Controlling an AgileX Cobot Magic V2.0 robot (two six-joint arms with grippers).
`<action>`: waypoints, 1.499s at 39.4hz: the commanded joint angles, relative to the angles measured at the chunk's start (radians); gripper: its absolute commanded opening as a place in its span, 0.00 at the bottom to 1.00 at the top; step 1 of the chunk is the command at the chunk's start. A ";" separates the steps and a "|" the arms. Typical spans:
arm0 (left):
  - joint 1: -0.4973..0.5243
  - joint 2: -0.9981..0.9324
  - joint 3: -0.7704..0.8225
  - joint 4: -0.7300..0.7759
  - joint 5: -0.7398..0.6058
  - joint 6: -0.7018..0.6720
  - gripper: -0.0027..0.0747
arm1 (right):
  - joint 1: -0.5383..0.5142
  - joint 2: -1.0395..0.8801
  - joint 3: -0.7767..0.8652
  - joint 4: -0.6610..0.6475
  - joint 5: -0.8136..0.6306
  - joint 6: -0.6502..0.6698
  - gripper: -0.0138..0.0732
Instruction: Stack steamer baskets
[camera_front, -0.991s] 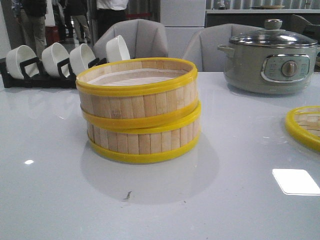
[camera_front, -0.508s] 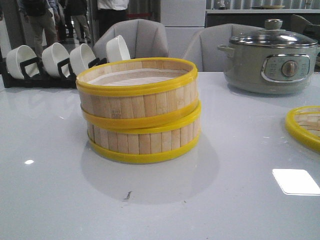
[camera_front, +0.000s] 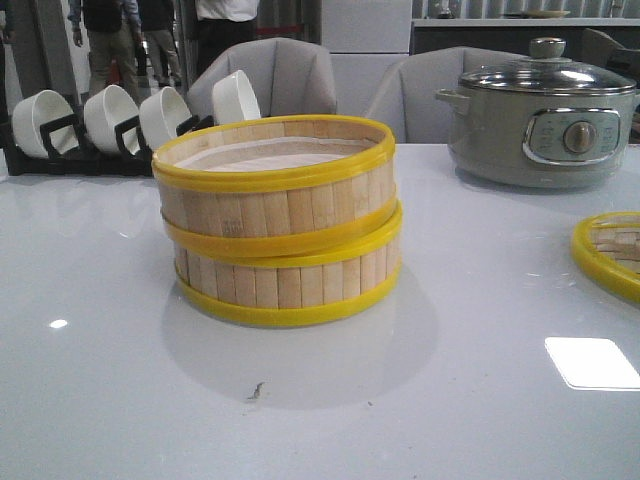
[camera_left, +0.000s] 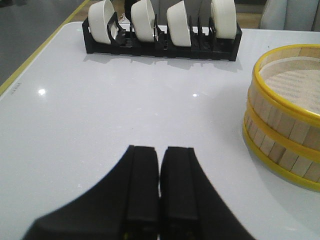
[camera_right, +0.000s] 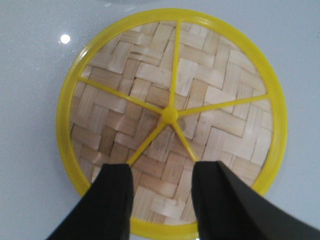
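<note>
Two steamer baskets stand stacked in the middle of the white table, the upper basket (camera_front: 275, 185) resting a little askew on the lower basket (camera_front: 290, 282). The stack (camera_left: 285, 120) also shows at one side of the left wrist view. My left gripper (camera_left: 160, 150) is shut with nothing in it, over bare table, apart from the stack. My right gripper (camera_right: 161, 167) is open above the flat woven lid (camera_right: 172, 105), its fingers hanging over the lid's near rim. Neither gripper appears in the front view.
The woven lid (camera_front: 610, 250) lies at the table's right edge. A grey electric pot (camera_front: 545, 115) stands at the back right. A black rack of white bowls (camera_front: 120, 125) lines the back left. Chairs and people stand beyond the table.
Only the people in the background have shifted. The baskets, the lid and the table stay as they were.
</note>
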 joint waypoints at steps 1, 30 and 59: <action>0.002 0.004 -0.028 0.001 -0.085 -0.008 0.14 | -0.005 0.025 -0.092 -0.007 -0.010 -0.004 0.61; 0.002 0.004 -0.028 0.001 -0.085 -0.008 0.14 | -0.012 0.215 -0.223 -0.007 0.054 -0.004 0.61; 0.002 0.004 -0.028 0.001 -0.085 -0.008 0.14 | -0.023 0.258 -0.223 -0.007 0.056 -0.004 0.61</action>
